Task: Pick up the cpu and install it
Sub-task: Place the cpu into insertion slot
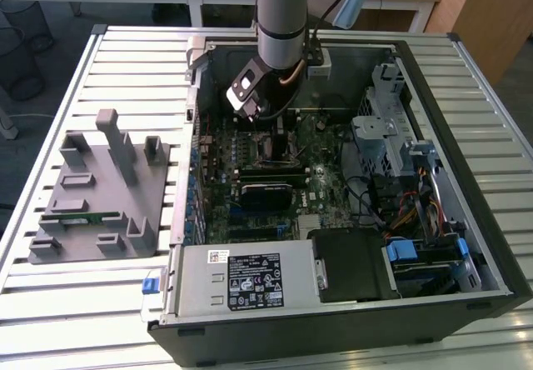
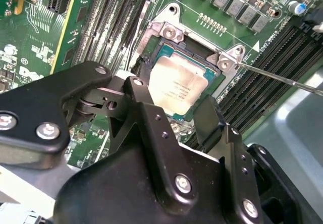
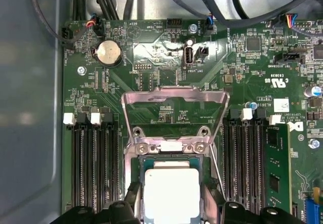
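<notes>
The cpu (image 3: pixel 171 191), a small square chip with a silvery top, lies flat within the black-framed socket (image 3: pixel 135 166) on the green motherboard (image 3: pixel 151 52). In both wrist views my gripper (image 3: pixel 171 206) straddles it, one black finger near each opposite edge, not shut on it. The second wrist view has the cpu (image 2: pixel 177 82) between the fingers of the gripper (image 2: pixel 171 100), level with the socket frame. The socket's metal load plate (image 3: pixel 174 95) stands flipped up. From the exterior view, the gripper (image 1: pixel 276 137) reaches down into the open computer case (image 1: pixel 466 245).
Memory slots (image 3: pixel 93 158) flank the socket on both sides. A thin metal lever (image 2: pixel 277 76) juts out beside the socket. Cables and drive bays (image 1: pixel 400 187) fill the case at the exterior view's right. A grey fixture (image 1: pixel 92 195) with a green memory stick (image 1: pixel 83 217) sits outside on the slatted table.
</notes>
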